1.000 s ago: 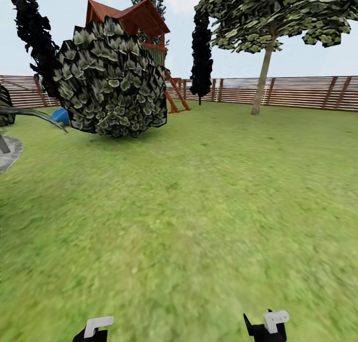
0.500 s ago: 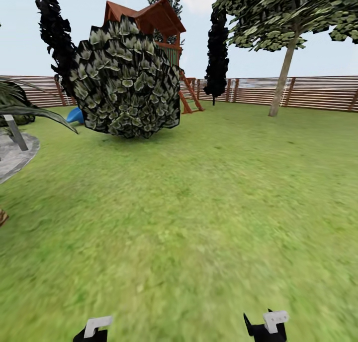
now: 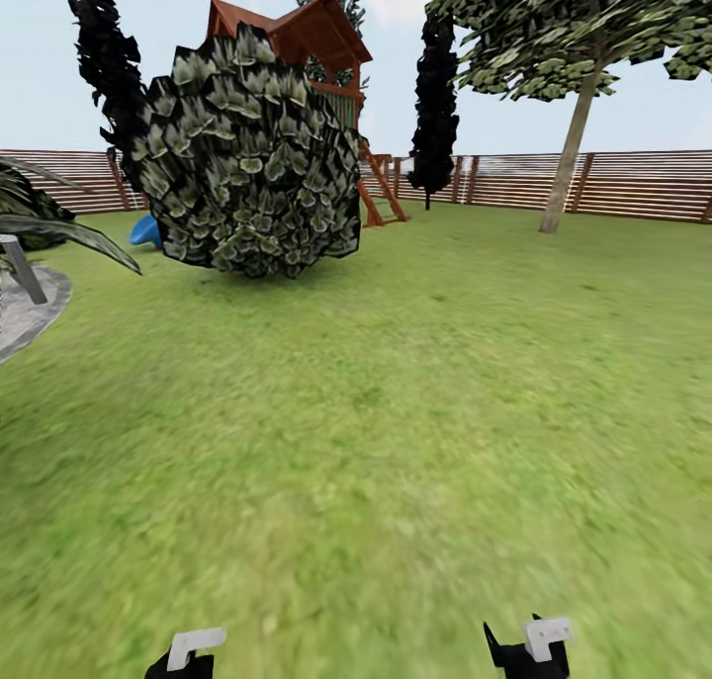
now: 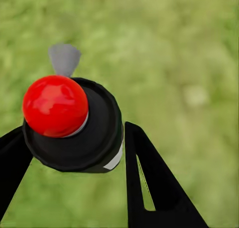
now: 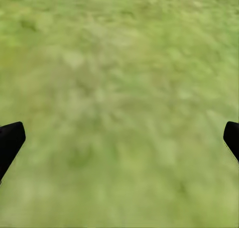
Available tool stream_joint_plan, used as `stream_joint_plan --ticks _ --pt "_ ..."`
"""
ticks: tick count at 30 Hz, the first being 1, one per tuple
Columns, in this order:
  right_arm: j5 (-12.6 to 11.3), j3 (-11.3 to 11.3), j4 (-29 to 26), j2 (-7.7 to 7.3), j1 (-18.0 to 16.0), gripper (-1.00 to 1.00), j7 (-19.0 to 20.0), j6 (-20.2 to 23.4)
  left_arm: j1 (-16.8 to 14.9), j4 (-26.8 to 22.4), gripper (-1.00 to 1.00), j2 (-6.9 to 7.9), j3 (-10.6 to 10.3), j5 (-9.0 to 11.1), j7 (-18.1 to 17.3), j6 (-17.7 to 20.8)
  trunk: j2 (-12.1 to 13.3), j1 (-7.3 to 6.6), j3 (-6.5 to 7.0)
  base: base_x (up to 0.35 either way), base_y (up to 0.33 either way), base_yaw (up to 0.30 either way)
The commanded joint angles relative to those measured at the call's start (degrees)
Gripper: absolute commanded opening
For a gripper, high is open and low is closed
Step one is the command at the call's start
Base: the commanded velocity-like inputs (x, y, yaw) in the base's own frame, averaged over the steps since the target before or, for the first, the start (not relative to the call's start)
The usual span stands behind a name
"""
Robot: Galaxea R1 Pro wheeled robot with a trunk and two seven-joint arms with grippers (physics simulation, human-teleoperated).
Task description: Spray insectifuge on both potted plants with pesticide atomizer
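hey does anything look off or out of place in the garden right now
Nothing stands out. The lawn is unmarked, the fence stands straight, and the pesticide atomizer sits between the left gripper's fingers. The right gripper hangs open over grass.

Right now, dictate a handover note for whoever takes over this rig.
Left pincer: shut on the pesticide atomizer, seen from above with its red bit up.
Right pincer: open, nothing between its fingers, lawn below.
Done: the atomizer is picked up.
Left: find the two potted plants and spray both fully.
Ahead in the head view: a large shrub, a playhouse, a wooden fence and a paved patch on the left.
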Motion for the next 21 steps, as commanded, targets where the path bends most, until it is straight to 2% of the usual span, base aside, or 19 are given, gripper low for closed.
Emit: stream_joint_plan --ticks 1,21 --pt "-0.6 0.2 0.0 -0.01 0.0 1.0 0.5 -0.2 -0.1 0.1 -1.0 -0.01 0.3 -0.6 0.2 -0.2 0.0 0.02 -0.05 0.34 0.0 0.096" --pt "-0.6 0.2 0.0 -0.01 0.0 1.0 0.5 -0.2 -0.1 0.1 -1.0 -0.01 0.3 -0.6 0.2 -0.2 0.0 0.02 -0.05 0.34 0.0 0.119"
